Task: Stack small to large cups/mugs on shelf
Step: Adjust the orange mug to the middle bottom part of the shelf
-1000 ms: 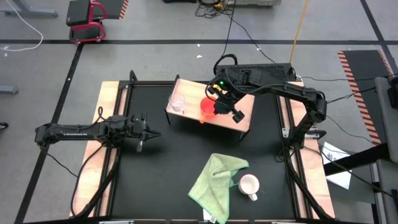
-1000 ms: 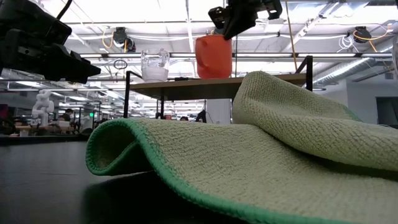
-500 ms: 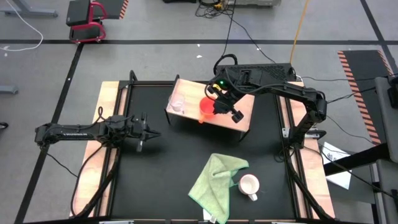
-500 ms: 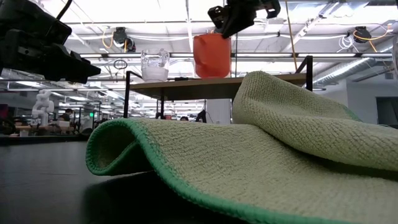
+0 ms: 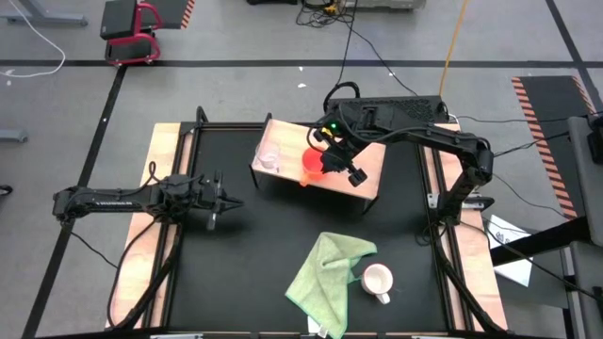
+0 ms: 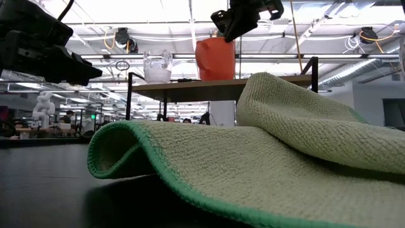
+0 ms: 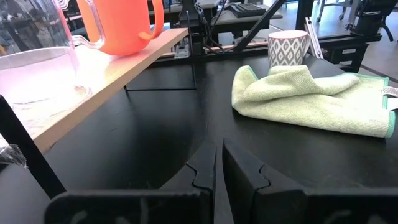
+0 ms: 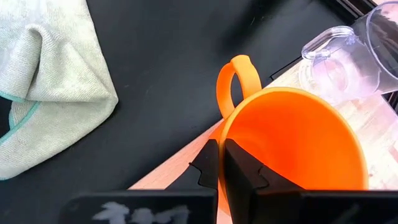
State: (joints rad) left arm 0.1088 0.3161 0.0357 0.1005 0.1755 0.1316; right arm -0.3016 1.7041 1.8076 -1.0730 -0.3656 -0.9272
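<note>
Grey workshop floor with cables surrounded the black table (image 5: 264,235) in the high view, where the right end effector (image 5: 332,162), clamped shut on the rim of the orange mug (image 5: 313,164), had carried it a little nearer the clear glass cup (image 5: 270,156) along the front edge of the shelf (image 5: 372,169) over the last second; that suggested the mug was being lined up beside the smallest vessel, second in the row. The left end effector (image 5: 226,202) waited well apart at the table's left, its fingers nearly closed on nothing. The white mug (image 5: 378,280) stood untouched near the front of the table, just beside the green cloth (image 5: 325,273). In the low view, the cloth (image 6: 266,158) filled the foreground, and behind it the orange mug (image 6: 215,59) sat at or just above the shelf (image 6: 190,82), the glass cup (image 6: 157,66) near it on the left; contact with the board could not be told. From the left wrist, the white mug (image 7: 288,48) showed a grey patterned side behind the cloth (image 7: 311,99), nothing barring the way. From the right wrist, the fingers (image 8: 239,174) pinched the mug's wall, its handle (image 8: 237,84) jutting past the shelf edge over the table.
</note>
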